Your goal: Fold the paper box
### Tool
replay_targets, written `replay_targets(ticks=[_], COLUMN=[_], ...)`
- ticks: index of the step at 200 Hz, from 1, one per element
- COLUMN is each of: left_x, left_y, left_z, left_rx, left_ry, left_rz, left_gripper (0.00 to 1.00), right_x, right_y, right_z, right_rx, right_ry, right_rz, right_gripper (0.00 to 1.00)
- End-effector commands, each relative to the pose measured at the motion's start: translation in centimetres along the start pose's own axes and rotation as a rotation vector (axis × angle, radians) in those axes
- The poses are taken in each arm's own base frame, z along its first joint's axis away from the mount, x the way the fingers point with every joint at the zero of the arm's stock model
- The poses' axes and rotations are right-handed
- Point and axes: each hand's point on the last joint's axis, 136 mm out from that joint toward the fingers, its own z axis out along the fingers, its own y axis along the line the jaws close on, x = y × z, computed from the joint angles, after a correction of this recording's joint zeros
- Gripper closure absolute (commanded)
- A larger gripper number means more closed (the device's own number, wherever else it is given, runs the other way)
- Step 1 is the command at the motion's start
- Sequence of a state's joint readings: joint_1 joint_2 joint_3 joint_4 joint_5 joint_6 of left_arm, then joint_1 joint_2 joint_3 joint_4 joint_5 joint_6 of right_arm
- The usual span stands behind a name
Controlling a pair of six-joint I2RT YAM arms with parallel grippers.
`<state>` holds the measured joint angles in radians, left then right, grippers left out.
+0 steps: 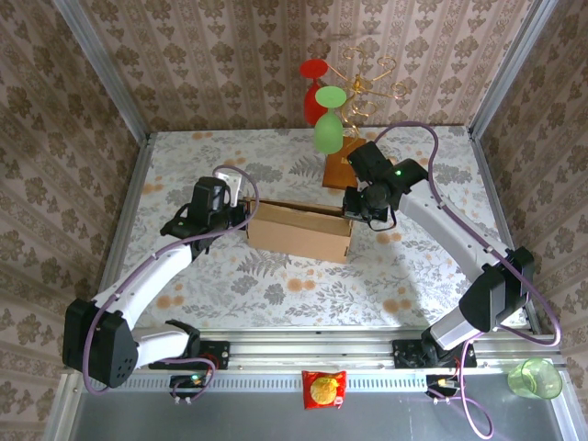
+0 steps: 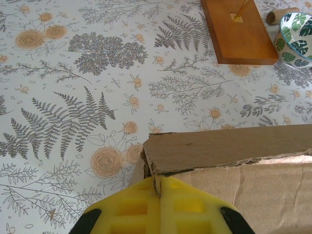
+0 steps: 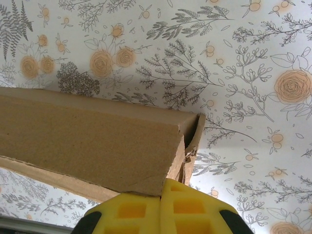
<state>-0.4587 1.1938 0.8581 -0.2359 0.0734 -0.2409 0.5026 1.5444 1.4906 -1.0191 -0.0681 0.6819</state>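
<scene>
The tan cardboard paper box (image 1: 299,231) stands mid-table as a shallow rectangular form, held at both ends. My left gripper (image 1: 241,217) is shut on its left end wall; in the left wrist view the yellow fingers (image 2: 131,204) pinch a thin cardboard edge of the paper box (image 2: 229,151) at its corner. My right gripper (image 1: 354,209) is shut on the right end; the right wrist view shows its yellow fingers (image 3: 190,207) clamped on the end wall below a folded flap of the paper box (image 3: 87,136).
A wire glass stand on a glossy orange-brown base (image 1: 335,170) stands just behind the box, with a red glass (image 1: 315,87) and a green glass (image 1: 329,124). A leaf-patterned cup (image 2: 296,34) sits beside that base (image 2: 239,31). Patterned walls enclose the floral table (image 1: 276,285).
</scene>
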Motion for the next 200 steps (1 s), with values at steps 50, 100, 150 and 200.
replay_targets(ticks=[50, 100, 150, 200], left_x=[2.3, 2.4, 2.2, 2.1], left_y=[-2.5, -2.3, -2.1, -2.1], left_z=[0.3, 0.3, 0.1, 0.0], left_rx=[0.102, 0.092, 0.086, 0.084], left_ry=[0.078, 0.076, 0.074, 0.075], left_rz=[-0.010, -0.017, -0.014, -0.012], left_gripper=[1.00, 1.00, 1.00, 1.00], right_x=[1.0, 1.7, 0.5, -0.1], right_y=[2.5, 1.7, 1.2, 1.6], right_z=[0.4, 0.4, -0.4, -0.9], right_rx=[-0.151, -0.146, -0.152, -0.208], right_ry=[0.006, 0.001, -0.006, 0.003], right_rz=[-0.014, -0.024, -0.003, 0.031], right_gripper=[1.00, 1.00, 1.00, 1.00])
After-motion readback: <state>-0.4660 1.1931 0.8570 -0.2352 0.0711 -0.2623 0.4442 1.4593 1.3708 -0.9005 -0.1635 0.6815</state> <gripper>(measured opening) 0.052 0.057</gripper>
